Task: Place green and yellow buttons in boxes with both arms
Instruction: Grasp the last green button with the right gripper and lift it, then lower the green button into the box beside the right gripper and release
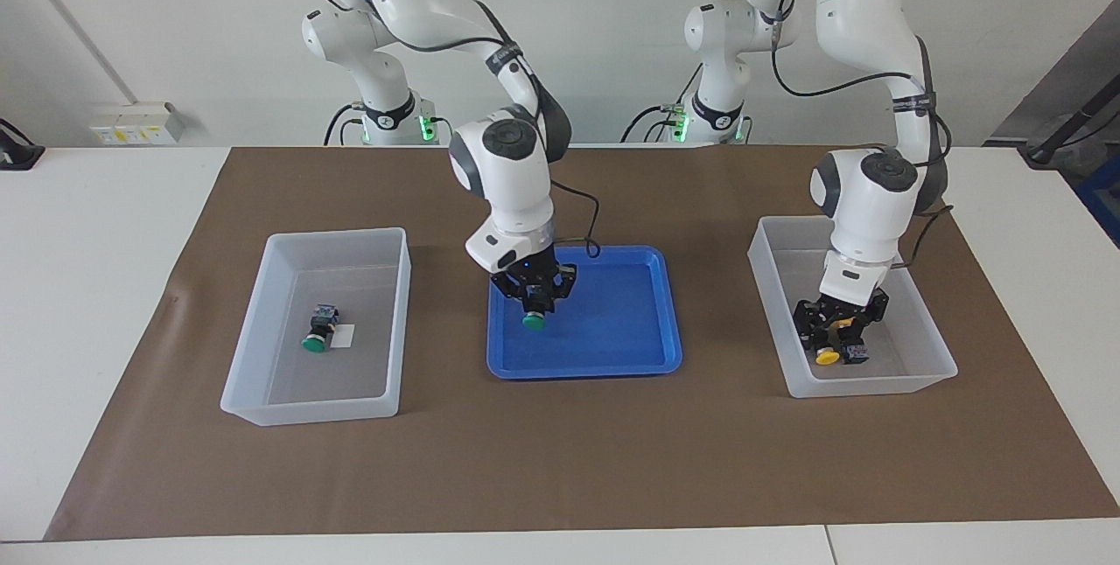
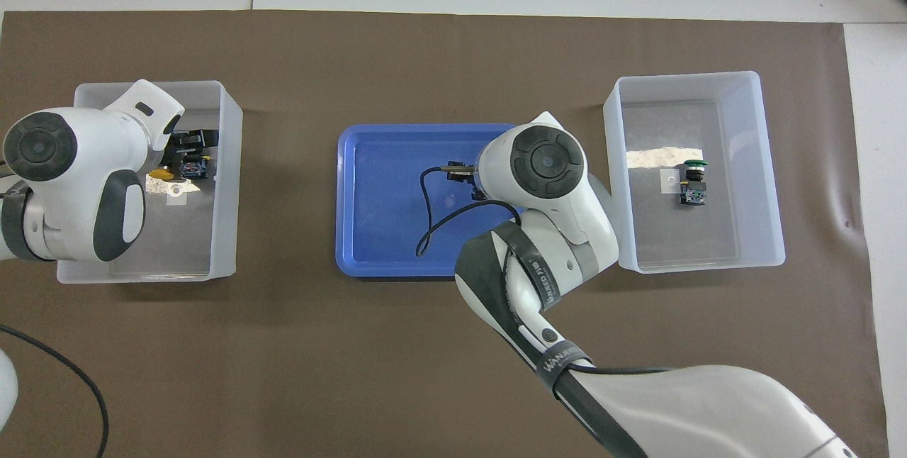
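My right gripper (image 1: 531, 301) is shut on a green button (image 1: 533, 321) and holds it on its side a little above the blue tray (image 1: 630, 346). In the overhead view its wrist hides both. A second green button (image 1: 315, 339) (image 2: 694, 173) lies in the box (image 1: 337, 234) (image 2: 680, 76) at the right arm's end. My left gripper (image 1: 836, 329) (image 2: 188, 142) stands open low inside the other box (image 1: 875, 386) (image 2: 227, 160). Just under it on the floor lies a yellow button (image 1: 825, 357). A second yellow cap (image 2: 161, 174) shows beside the wrist.
Brown paper (image 1: 560, 460) covers the table under both boxes and the tray. The tray (image 2: 375, 196) sits midway between the boxes. A black cable (image 2: 425, 224) loops from the right wrist over the tray.
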You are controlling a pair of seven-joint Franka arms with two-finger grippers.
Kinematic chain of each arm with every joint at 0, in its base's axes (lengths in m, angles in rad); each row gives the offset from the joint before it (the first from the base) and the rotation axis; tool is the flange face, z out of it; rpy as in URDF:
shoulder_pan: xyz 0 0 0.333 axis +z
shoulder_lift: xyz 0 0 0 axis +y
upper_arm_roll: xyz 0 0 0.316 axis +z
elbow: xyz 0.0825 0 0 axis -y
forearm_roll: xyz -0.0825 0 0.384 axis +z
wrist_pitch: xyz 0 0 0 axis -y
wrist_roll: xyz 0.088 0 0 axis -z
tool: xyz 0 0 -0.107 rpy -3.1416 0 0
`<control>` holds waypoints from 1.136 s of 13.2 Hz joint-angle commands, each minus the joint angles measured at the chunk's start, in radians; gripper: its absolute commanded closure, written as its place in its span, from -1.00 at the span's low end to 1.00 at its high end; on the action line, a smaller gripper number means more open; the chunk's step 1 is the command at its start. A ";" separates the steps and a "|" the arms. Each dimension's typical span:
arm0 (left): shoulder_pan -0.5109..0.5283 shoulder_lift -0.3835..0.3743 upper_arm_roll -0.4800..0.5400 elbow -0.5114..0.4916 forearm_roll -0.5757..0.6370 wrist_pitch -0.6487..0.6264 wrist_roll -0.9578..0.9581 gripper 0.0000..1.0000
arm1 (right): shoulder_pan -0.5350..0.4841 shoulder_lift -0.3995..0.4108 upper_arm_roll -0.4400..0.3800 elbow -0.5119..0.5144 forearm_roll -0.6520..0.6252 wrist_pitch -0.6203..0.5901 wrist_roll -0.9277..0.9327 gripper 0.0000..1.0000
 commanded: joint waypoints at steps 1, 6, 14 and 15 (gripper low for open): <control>-0.006 -0.108 -0.007 -0.007 0.006 -0.132 0.008 -1.00 | -0.098 -0.139 0.010 -0.036 -0.023 -0.139 -0.034 1.00; -0.019 -0.245 -0.027 0.086 0.005 -0.440 0.010 -1.00 | -0.319 -0.213 0.011 -0.121 -0.022 -0.235 -0.361 1.00; -0.016 -0.245 -0.044 0.503 -0.129 -0.939 0.132 -1.00 | -0.451 -0.168 0.011 -0.323 -0.020 0.053 -0.501 0.93; -0.015 -0.247 -0.046 0.517 -0.129 -0.967 0.140 -1.00 | -0.458 -0.162 0.011 -0.326 -0.020 0.055 -0.499 0.85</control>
